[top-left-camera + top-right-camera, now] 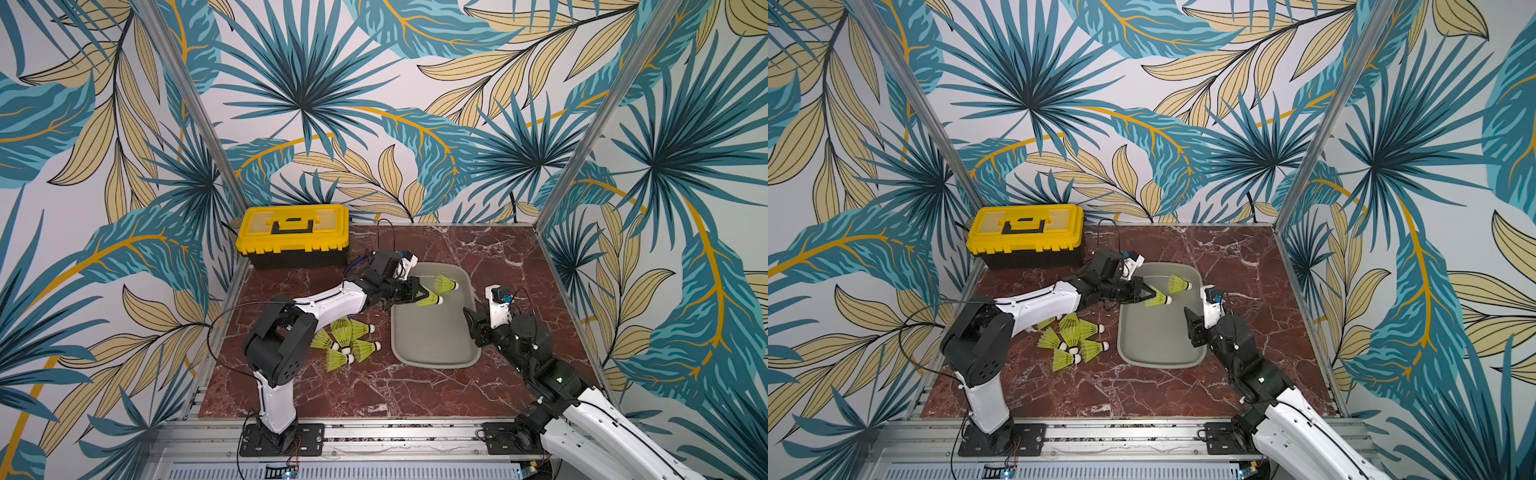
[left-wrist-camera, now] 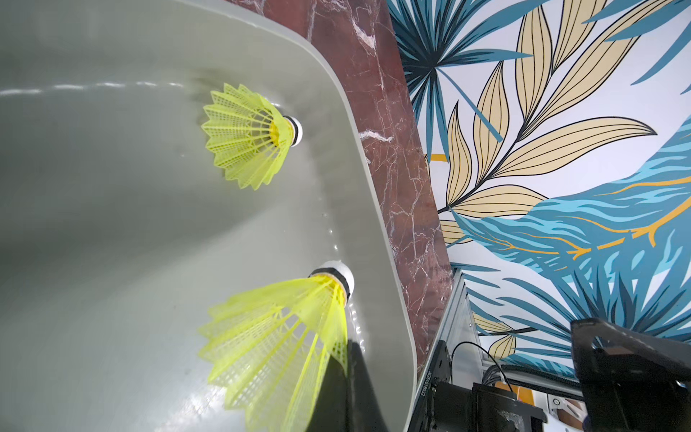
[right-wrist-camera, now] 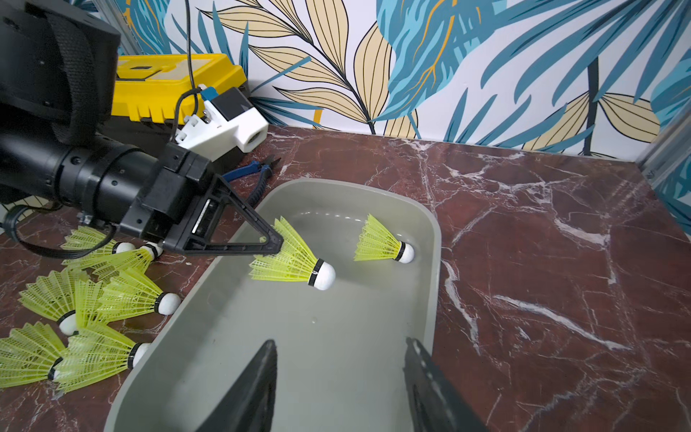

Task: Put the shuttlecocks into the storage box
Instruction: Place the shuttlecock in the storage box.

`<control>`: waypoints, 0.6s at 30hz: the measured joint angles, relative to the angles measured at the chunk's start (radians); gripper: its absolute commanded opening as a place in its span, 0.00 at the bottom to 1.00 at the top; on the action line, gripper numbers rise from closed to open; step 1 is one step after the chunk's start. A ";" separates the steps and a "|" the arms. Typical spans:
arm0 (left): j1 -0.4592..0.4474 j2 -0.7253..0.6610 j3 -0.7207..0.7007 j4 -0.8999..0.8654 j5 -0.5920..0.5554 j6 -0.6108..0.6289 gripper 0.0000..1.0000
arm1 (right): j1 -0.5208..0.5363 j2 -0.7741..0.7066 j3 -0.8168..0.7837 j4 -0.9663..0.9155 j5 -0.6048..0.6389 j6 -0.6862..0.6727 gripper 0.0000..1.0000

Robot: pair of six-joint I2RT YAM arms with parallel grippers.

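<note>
Lying at centre, the storage box [image 1: 436,345] sits under the left gripper [image 1: 423,294], clamped on one shuttlecock [image 1: 430,300] by its skirt. The right gripper [image 3: 340,385] gapes empty at its 3 o'clock. Loose shuttlecocks [image 1: 347,340] pile at 9 o'clock. Mesh snagging on release could flick the held one past the rim.

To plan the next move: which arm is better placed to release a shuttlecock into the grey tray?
Left. The left gripper is shut on the skirt of a shuttlecock, holding it over the storage box. The right gripper is open and empty at the box's right side.
</note>
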 measured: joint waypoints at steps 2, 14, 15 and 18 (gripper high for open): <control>-0.013 0.021 0.013 0.012 -0.009 -0.013 0.00 | 0.000 -0.001 -0.001 -0.008 0.010 0.000 0.55; -0.062 0.139 0.079 0.081 -0.050 -0.106 0.00 | 0.000 -0.001 -0.005 -0.019 0.032 0.000 0.55; -0.064 0.149 0.087 0.084 -0.053 -0.113 0.00 | 0.000 -0.002 -0.005 -0.019 0.033 0.000 0.55; -0.069 0.169 0.104 0.088 -0.058 -0.128 0.00 | 0.000 -0.005 -0.007 -0.020 0.036 0.000 0.55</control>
